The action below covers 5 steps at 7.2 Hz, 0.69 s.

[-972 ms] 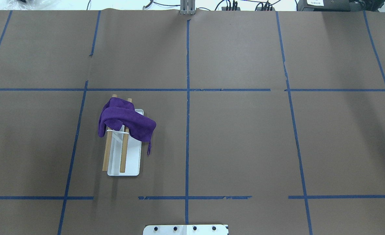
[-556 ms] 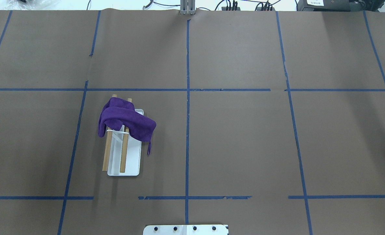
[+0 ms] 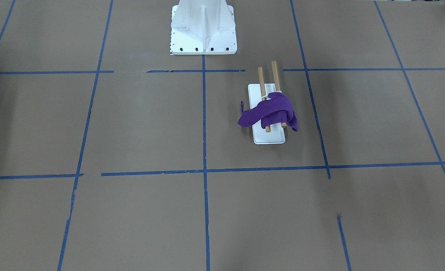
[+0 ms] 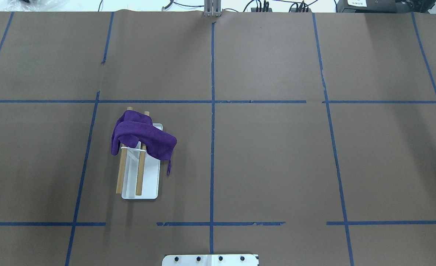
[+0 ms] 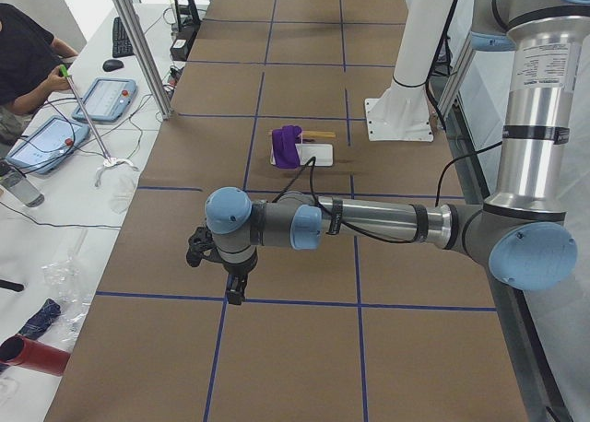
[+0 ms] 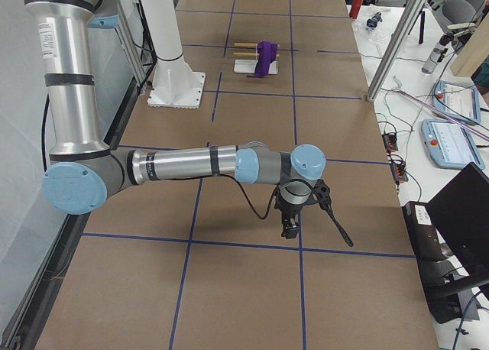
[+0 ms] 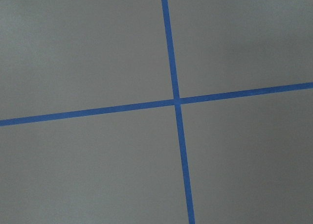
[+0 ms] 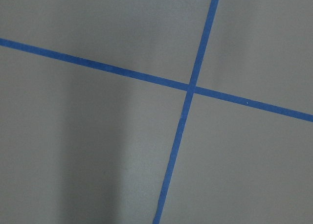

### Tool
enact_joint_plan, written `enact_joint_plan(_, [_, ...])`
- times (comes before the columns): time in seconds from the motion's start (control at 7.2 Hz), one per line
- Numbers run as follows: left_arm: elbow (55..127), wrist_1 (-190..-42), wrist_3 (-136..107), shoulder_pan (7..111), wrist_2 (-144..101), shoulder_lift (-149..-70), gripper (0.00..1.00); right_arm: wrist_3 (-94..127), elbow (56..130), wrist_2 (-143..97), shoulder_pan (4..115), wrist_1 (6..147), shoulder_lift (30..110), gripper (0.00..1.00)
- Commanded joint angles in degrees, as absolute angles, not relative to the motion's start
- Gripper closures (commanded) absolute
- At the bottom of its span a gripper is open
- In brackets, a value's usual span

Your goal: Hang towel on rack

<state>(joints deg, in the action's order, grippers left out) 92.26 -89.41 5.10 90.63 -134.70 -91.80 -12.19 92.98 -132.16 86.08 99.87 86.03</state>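
While towel drapes rack, left claw hangs well apart.

Silver-tubed left arm, light-blue joint caps, black left hand, white bolted pedestal

The towel lies draped over the rack — at its far end.
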Motion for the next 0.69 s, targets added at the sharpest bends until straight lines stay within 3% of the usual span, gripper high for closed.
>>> enact_joint_plan(0.0, [93.7, -89.5, 5.0, 90.6, -134.8, -91.8, 0.0, -11.8, 93.0, -132.5, 86.0, 99.9, 86.1, 0.0])
enact_joint_plan(0.56, [96.1, -89.6, -2.4, 90.4, -134.8, -91.8, 0.0, -11.4, 93.6, -132.8, 86.0, 98.8, 86.1, 0.0])
